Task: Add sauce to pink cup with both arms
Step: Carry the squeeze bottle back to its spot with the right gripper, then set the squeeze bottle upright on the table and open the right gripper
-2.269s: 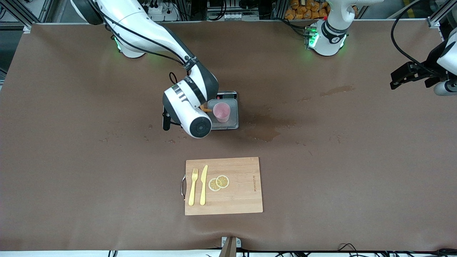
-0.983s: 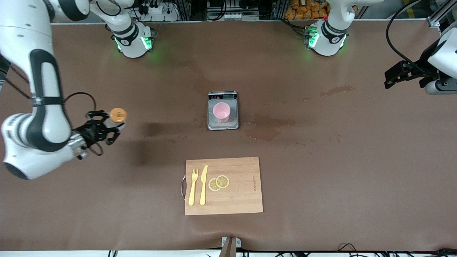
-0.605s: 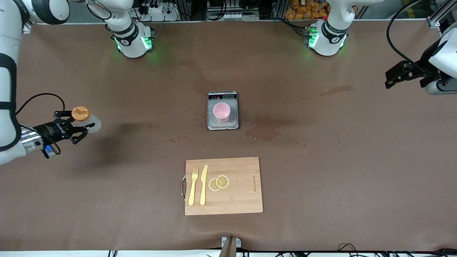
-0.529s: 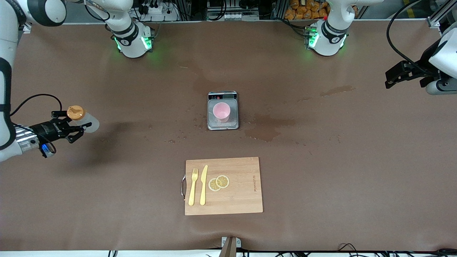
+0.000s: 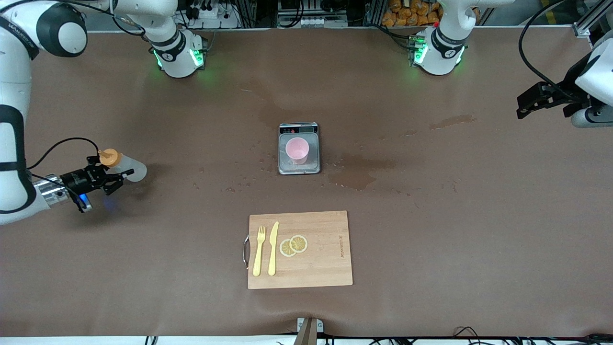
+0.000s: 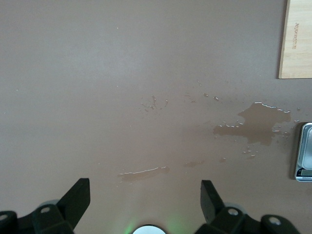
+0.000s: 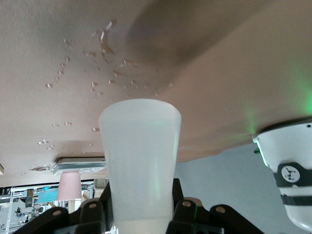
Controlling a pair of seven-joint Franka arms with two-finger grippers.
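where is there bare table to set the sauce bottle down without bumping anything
Bare table lies under the right gripper, which holds the sauce bottle, between it and the scale. More lies between the scale and the left gripper, though wet patches mark it. It is crowded only at the scale with the pink cup and the cutting board.

Pink cup (image 5: 297, 149) (grey scale (image 5: 299, 165))

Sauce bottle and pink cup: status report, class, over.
Right gripper shut on sauce bottle, low at the right arm's end of the table. Left gripper open, waiting at its own end. Pink cup upright on scale, nothing between.
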